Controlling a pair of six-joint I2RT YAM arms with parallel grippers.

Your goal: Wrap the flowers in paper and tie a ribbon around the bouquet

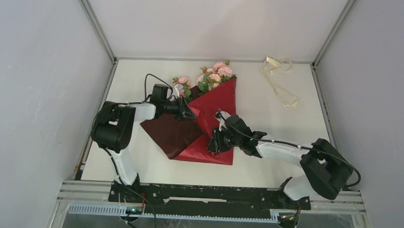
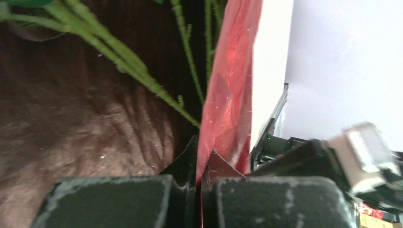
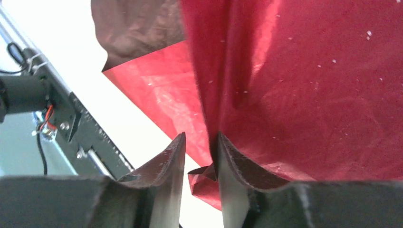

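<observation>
- Wrapping under way, not finished. The paper (image 1: 218, 102) lies centre frame on the table (image 1: 281, 133), partly folded. A glossy red panel is turned up over the middle, while a darker, matte flap spreads flat toward lower left.
- The flowers (image 1: 216, 73) lie on the sheet, with pink blooms and leaves sticking out past its upper edge, upper centre. The left wrist view shows green stalks (image 2: 142, 76) running along the dark inner face of the paper, beside the raised red fold and not yet enclosed.
- The left gripper (image 1: 188, 111) is at the left side of the red fold, fingers pressed fully together on the paper's edge. The sheet stands upright out of the pinch.
- The right gripper (image 1: 215, 141) is at the lower part of the sheet, centre frame. Its jaws stand a narrow gap apart with a crumpled bit of red paper between them, loose rather than clamped as far as I can judge.
- The ribbon (image 1: 278, 81) lies in a loose heap at upper right, well apart from paper and both arms, untouched.
- Left to do, by my reckoning: close the dark flap round the stalks into a cone, then fetch and tie the ribbon.
</observation>
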